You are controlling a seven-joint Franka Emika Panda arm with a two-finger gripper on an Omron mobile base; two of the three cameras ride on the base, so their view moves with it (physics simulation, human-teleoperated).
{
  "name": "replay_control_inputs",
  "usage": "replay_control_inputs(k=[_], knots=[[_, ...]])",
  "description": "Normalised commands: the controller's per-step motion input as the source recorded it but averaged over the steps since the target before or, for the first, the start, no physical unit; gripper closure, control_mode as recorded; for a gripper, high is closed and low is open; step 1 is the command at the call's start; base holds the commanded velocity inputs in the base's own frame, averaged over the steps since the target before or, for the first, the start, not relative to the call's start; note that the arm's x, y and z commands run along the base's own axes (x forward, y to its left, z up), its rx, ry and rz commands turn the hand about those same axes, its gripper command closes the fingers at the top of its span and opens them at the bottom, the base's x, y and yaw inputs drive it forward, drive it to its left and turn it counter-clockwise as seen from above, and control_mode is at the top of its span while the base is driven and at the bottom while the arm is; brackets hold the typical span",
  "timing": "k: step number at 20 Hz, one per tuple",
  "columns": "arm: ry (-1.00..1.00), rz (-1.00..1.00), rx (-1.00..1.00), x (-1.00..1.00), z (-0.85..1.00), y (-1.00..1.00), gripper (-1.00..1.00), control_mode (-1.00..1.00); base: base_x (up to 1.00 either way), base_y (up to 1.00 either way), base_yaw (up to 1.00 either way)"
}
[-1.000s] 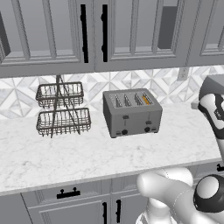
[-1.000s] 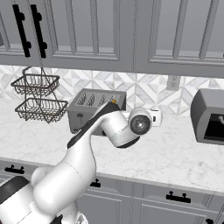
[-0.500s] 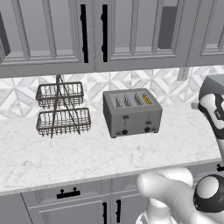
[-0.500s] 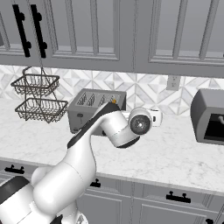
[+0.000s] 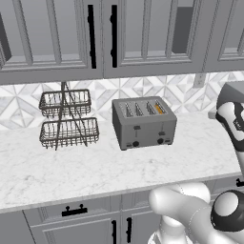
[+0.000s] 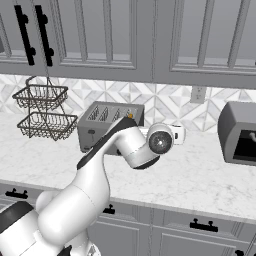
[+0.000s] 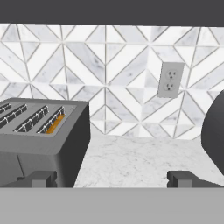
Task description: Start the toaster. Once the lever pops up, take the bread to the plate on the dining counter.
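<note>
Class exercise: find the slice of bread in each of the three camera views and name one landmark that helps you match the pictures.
Left base view: the bread is an orange sliver in the rightmost slot of the toaster, picture centre.
Right base view: bread at the toaster's right end, above the arm.
Hand view: bread in the nearest slot, left.
Shared landmark: the toaster.

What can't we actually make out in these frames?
- Bread: an orange sliver shows in the toaster's rightmost slot in the left base view; the slot hides the rest.
- Toaster front, right base view: the arm covers the right lever.
- Toaster, hand view: cut off by the left edge; its front is in shadow.
- Gripper: fingertips wide apart, nothing between.
</note>
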Motion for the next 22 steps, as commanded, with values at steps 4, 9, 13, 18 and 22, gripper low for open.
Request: replay_control_inputs(k=[4,9,13,18,22], knots=[[0.0,0.0,0.0,0.0,0.0,0.0,-1.0,-1.0,0.0,0.0,0.0],[0.0,0.0,0.0,0.0,0.0,0.0,-1.0,-1.0,0.0,0.0,0.0],[0.0,0.0,0.0,0.0,0.0,0.0,-1.0,-1.0,0.0,0.0,0.0],[0.0,0.0,0.0,0.0,0.0,0.0,-1.0,-1.0,0.0,0.0,0.0],[0.0,0.0,0.0,0.0,0.0,0.0,-1.0,-1.0,0.0,0.0,0.0]])
